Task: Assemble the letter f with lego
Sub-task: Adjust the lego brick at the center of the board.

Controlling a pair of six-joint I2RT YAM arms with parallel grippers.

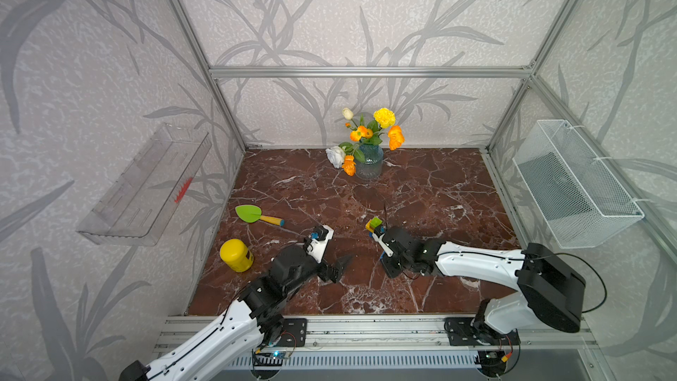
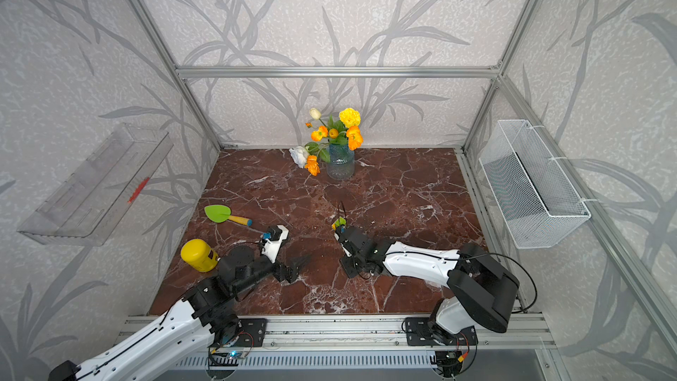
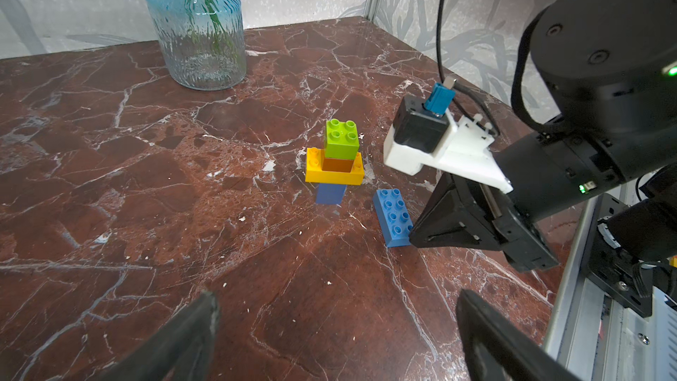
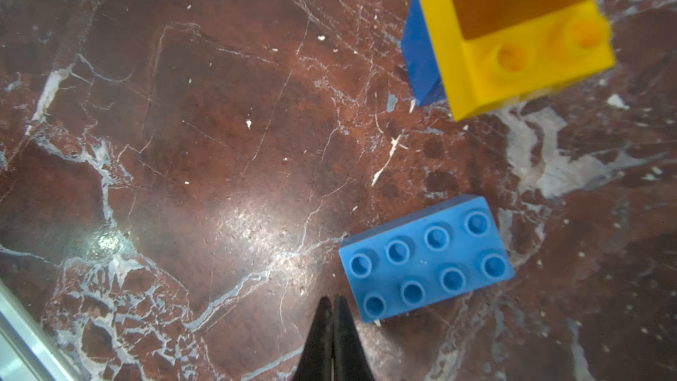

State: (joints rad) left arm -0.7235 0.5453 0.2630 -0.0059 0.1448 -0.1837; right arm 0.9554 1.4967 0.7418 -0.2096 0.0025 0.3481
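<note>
Part-built F near mid-table, long blue brick loose beside it.

The brick stack (image 1: 374, 224) stands upright on the marble table (image 1: 439, 196): short blue brick (image 3: 330, 193) at the foot, then long yellow brick (image 3: 333, 176), orange brick (image 3: 337, 165) and lime green brick (image 3: 341, 140). The long blue brick (image 3: 394, 218) lies flat, studs up, near it but apart. In both top views the right gripper (image 4: 333, 300) is at its 5 o'clock, tips pressed together, empty, just beside that brick. The left gripper (image 3: 337, 296) is at 7 o'clock, spread wide, and the vase (image 1: 369, 163) at 12.

I read no legible text, brand, number on my feeds; dark label (image 1: 248, 257) on yellow jar (image 1: 234, 254), near left, too small.
</note>
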